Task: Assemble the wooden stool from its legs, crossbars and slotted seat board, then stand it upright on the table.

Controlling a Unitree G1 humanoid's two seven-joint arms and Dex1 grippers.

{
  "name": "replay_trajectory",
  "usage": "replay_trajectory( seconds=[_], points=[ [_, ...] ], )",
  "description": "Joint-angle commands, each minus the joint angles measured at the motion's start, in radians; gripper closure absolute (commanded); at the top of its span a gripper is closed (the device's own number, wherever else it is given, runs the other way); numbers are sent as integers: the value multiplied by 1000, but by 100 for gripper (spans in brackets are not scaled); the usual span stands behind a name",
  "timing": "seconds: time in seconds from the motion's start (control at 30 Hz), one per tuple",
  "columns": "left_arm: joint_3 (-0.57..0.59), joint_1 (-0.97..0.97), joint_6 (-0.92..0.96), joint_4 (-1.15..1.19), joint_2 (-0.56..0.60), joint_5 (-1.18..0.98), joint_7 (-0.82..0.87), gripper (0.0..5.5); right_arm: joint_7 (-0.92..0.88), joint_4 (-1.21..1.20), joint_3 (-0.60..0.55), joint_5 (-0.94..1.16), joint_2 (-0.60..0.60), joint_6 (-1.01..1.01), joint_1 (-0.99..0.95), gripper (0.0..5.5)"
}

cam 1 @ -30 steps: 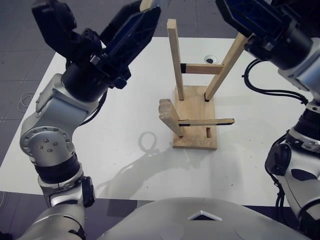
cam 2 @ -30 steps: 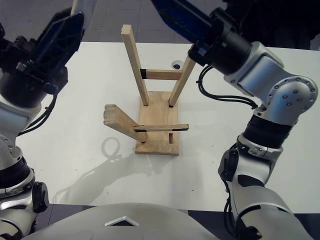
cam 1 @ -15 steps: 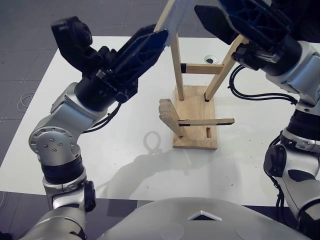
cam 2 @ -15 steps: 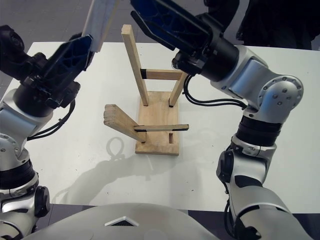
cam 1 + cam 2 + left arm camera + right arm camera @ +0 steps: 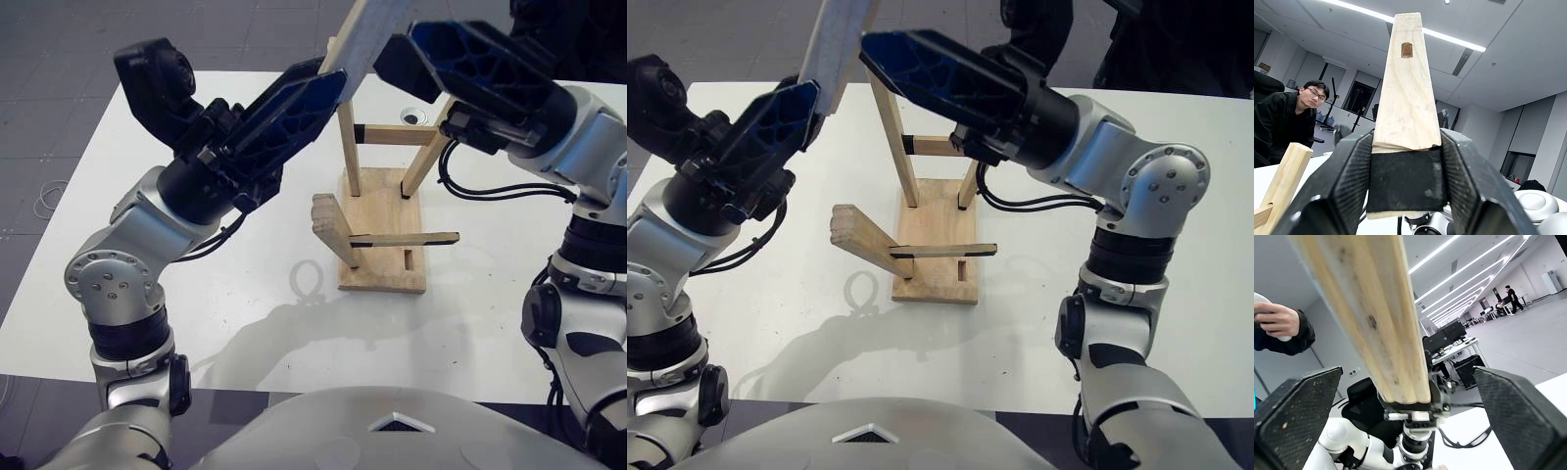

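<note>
Table [image 5: 490, 323] is bearing the part-built stool [image 5: 377, 211]; left gripper [image 5: 1406, 142] is clamping a leg [image 5: 367, 34] aloft, right gripper [image 5: 397, 54] gaping wide just short of it; a handover of the leg to the right gripper is likely coming next.

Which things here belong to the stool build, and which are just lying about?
Job:
- seat board
- two upright legs joined by the upper crossbar
- tilted third leg with the lower crossbar
- fourth leg clamped in the left gripper, with the right gripper open beside it

Lying about:
- cable hole in the table
- pale looped cord on the floor
</note>
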Motion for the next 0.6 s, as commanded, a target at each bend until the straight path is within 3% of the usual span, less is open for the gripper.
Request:
replay_trajectory(
  seconds=[0.03,0.4,0.6],
  points=[
    [7,0,3,-10,10,-7,10,345,5,35,0,-27,-6,-8,-22,60],
    [4,15,3,-15,9,1,9,345,2,35,-20,50,-4,-1,-26,60],
    [-2,19,1,-21,2,3,7,345,-99,43,-30,93,37,-57,-41,60]
  ],
)
